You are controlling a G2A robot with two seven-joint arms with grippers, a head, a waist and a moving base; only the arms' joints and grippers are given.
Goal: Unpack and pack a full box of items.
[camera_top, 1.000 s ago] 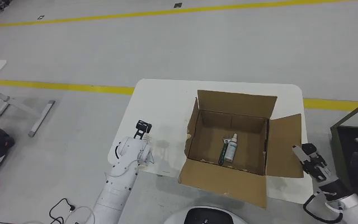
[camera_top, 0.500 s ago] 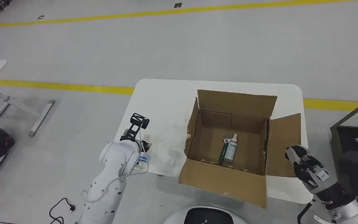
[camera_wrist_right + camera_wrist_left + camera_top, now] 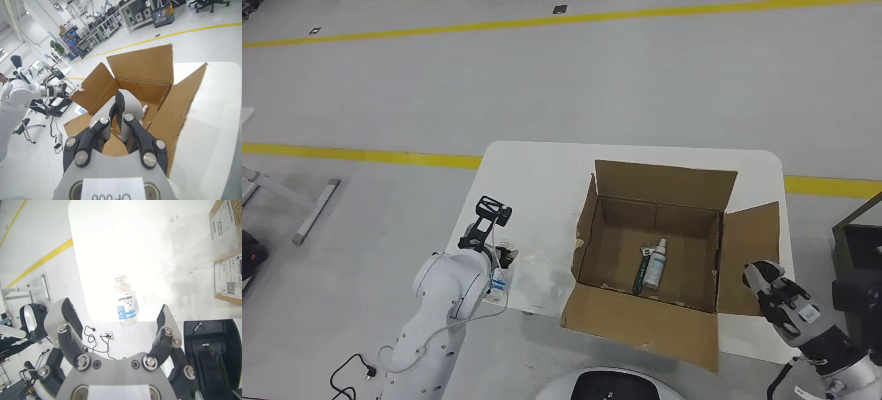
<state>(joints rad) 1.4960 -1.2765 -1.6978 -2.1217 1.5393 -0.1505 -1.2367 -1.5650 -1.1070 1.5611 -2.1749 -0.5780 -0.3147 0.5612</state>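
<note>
Left gripper (image 3: 115, 303) spread wide, empty, above clear bottle (image 3: 126, 308) lying at table's (image 3: 132, 237) 8 o'clock corner. Open box (image 3: 642, 322) at 3 o'clock, spray bottle (image 3: 655, 262) inside. Right gripper (image 3: 118, 103) pinched closed, empty, at box's 4 o'clock

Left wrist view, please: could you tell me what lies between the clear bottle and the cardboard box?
A clear, crinkled piece of plastic on the white table lies between the bottle and the box, as the left wrist view shows.
</note>
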